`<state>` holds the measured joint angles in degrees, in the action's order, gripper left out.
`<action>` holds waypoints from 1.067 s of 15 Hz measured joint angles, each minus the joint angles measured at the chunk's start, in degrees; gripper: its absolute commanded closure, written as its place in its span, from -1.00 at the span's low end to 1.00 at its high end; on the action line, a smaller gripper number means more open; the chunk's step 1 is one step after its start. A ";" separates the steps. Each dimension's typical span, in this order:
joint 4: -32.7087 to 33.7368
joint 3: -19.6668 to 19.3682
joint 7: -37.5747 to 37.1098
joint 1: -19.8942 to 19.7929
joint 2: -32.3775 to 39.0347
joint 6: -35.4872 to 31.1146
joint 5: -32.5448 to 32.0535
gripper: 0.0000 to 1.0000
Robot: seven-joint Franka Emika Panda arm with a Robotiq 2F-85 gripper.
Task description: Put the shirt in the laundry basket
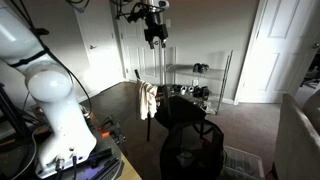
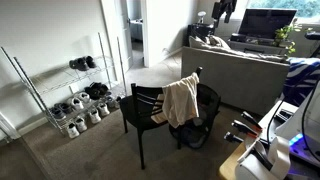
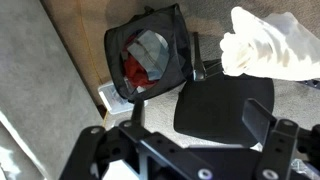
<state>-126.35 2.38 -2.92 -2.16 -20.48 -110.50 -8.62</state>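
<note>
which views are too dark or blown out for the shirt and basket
In an exterior view the laundry basket melts into the dim floor; in the wrist view the shirt is blown out white and the gripper blurs up close.

I'm working in a home, a carpeted living room. Well below my fingers (image 3: 285, 145) lies beige carpet (image 2: 85, 150). Off to the sides are a grey sofa (image 2: 225, 65) with a flat screen (image 2: 268, 22) near it, a wire rack (image 2: 45, 85) lined with shoes (image 2: 85, 100), and white panelled doors (image 1: 280, 45). Beneath the fingers a shirt (image 2: 182, 100) hangs over a black chair (image 2: 145, 105), beside a mesh laundry basket (image 1: 190, 155).
</note>
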 measured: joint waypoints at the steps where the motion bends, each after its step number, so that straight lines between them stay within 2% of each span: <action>1: 0.00 -0.01 0.00 0.00 0.00 0.00 0.00 -1.00; 7: 0.04 0.03 0.00 0.19 0.16 0.00 -0.05 -1.00; 9: 0.33 1.11 0.00 1.27 1.66 -0.18 -0.06 -1.00; 13: 0.51 5.23 -3.48 6.06 8.79 -6.42 0.16 -1.00; 16: 3.59 6.18 -5.51 7.64 16.54 -9.28 0.16 -1.00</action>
<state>-122.76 8.56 -8.43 5.48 -3.93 -119.78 -8.46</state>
